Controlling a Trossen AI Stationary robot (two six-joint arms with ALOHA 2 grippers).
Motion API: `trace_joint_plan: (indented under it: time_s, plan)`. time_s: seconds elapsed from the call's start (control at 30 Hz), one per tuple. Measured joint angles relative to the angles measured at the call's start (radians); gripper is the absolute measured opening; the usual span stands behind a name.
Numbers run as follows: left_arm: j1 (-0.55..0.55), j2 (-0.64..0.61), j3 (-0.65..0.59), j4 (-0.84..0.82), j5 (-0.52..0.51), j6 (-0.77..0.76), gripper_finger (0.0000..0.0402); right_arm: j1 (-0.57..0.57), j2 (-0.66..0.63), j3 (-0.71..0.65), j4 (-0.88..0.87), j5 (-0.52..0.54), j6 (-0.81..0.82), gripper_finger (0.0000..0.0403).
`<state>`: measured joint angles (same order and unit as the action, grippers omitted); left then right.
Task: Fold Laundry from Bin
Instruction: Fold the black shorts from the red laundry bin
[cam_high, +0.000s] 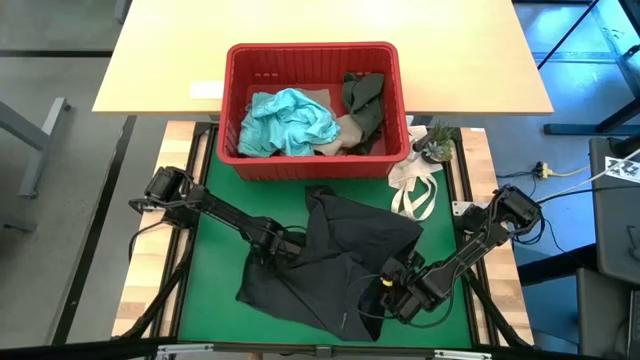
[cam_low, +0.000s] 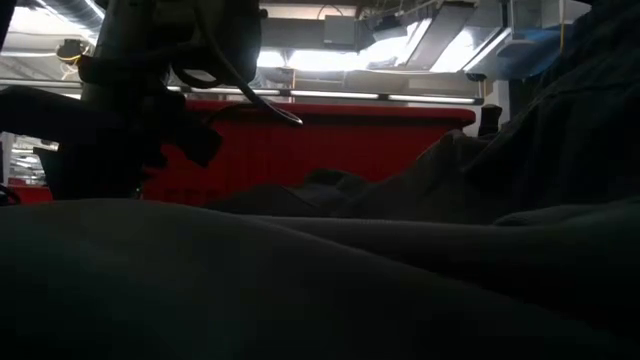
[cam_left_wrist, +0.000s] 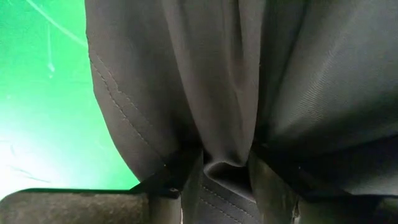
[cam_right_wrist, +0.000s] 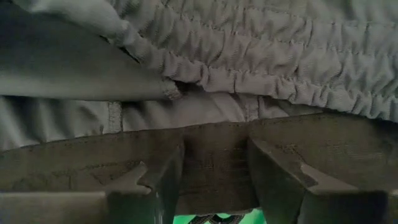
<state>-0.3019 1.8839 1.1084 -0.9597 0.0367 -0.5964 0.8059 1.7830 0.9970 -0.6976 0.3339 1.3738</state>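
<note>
The black garment (cam_high: 340, 265) lies spread and rumpled on the green mat (cam_high: 215, 285). My left gripper (cam_high: 278, 243) is at its left edge and is shut on the cloth (cam_left_wrist: 221, 168). At the garment's near right part, my right gripper (cam_high: 393, 290) is part open at cloth beside a gathered elastic band (cam_right_wrist: 273, 81). The red bin (cam_high: 312, 165) stands at the far side. It holds a teal garment (cam_high: 288, 122), a beige one (cam_high: 345, 132) and a dark olive one (cam_high: 362, 100). In the low view, dark cloth (cam_low: 320, 280) fills the foreground. My left gripper pinches a raised fold of the black garment (cam_left_wrist: 219, 146) between its two fingers, close to a double-stitched hem (cam_left_wrist: 121, 106). The fingers come from above, pointing down. The rest of the garment lies on the mat. My right gripper has a flat edge strip of the black garment (cam_right_wrist: 214, 146) between its two part-open fingers, just beside the gathered elastic band. The fingers slant steeply down from the table's right side. One layer or several, I cannot tell. The garment spreads away over the mat.
A white cloth bag with loop handles (cam_high: 415, 190) lies on the mat's far right, next to a small potted plant (cam_high: 436, 143). The bin's far half sits on a pale wooden tabletop (cam_high: 160, 60). Bare green mat shows on the left and near left.
</note>
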Motion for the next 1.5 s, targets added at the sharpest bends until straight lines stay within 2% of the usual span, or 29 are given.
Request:
trace_joint_plan:
  time_s: [0.2,0.33,0.77,0.97,1.13,1.33,1.43,1.5]
  plan:
    - [0.0,0.0,0.0,0.006,0.002,0.0,0.0124,0.004,-0.085,0.064,-0.046,0.0,-0.03,0.0182]
    - [0.0,0.0,0.001,0.008,0.003,0.001,0.0124,0.009,-0.101,0.102,-0.046,0.052,-0.101,0.0182]
    - [0.0,0.0,0.002,0.015,0.002,0.002,0.0124,0.012,-0.094,0.129,0.126,0.251,-0.509,0.0182]
    - [0.0,0.0,0.002,0.015,0.0,0.002,0.0124,-0.009,-0.082,0.129,0.191,0.248,-0.646,0.0182]
    - [0.0,0.0,0.002,0.015,0.0,0.002,0.0124,-0.028,-0.051,0.129,0.193,0.171,-0.721,0.0182]
    - [0.0,0.0,0.002,0.014,-0.001,0.003,0.0124,-0.034,-0.033,0.128,0.21,0.203,-0.745,0.0181]
    - [0.0,0.0,0.002,0.014,-0.001,0.003,0.0124,-0.034,-0.033,0.128,0.208,0.193,-0.755,0.016]
    - [0.0,0.0,0.002,0.014,-0.001,0.003,0.0124,-0.034,-0.032,0.128,0.208,0.172,-0.755,0.0129]
